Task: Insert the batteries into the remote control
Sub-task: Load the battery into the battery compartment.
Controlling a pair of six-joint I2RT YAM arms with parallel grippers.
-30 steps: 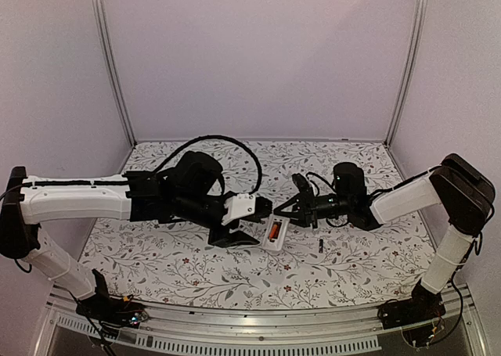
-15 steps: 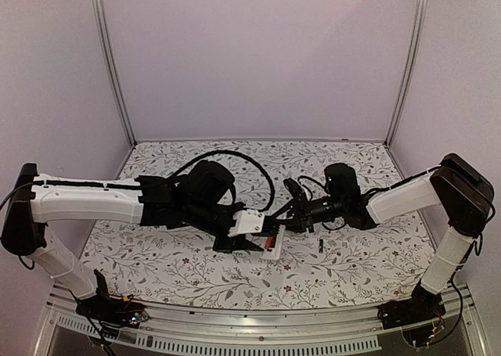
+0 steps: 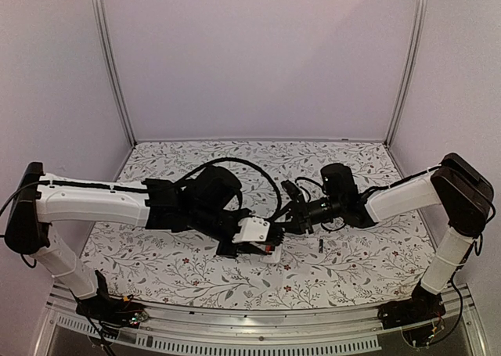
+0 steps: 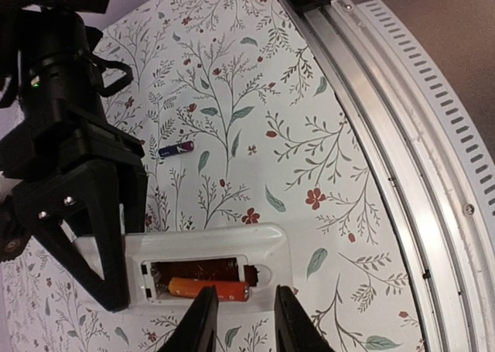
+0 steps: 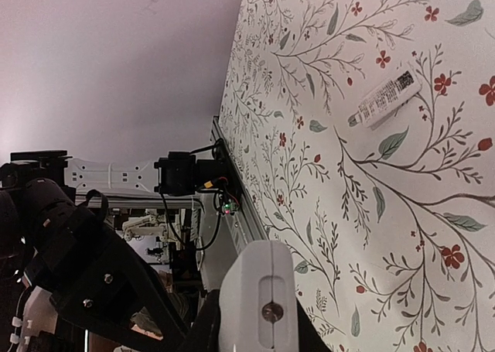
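The white remote control (image 4: 232, 247) lies back-up on the floral mat with its battery bay open. The orange-red battery (image 4: 209, 289) lies in the bay's near slot and the other slot is empty. The black battery (image 4: 176, 148) lies loose on the mat and also shows in the top view (image 3: 320, 245). My left gripper (image 4: 244, 299) hovers over the bay's end, jaws slightly apart and empty. My right gripper (image 5: 259, 325) is shut on the remote's end (image 5: 259, 278). In the top view the left gripper (image 3: 268, 245) covers most of the remote (image 3: 275, 255), and the right gripper (image 3: 283, 221) meets it.
A small white flat piece with a printed label (image 5: 384, 98) lies on the mat beyond the remote. The aluminium rail (image 4: 402, 135) runs along the table's near edge. Both arms crowd the middle of the mat.
My left gripper has moved right and nearer, over the remote's open bay. My right gripper has moved left onto the remote's far end. The black battery has stayed put.
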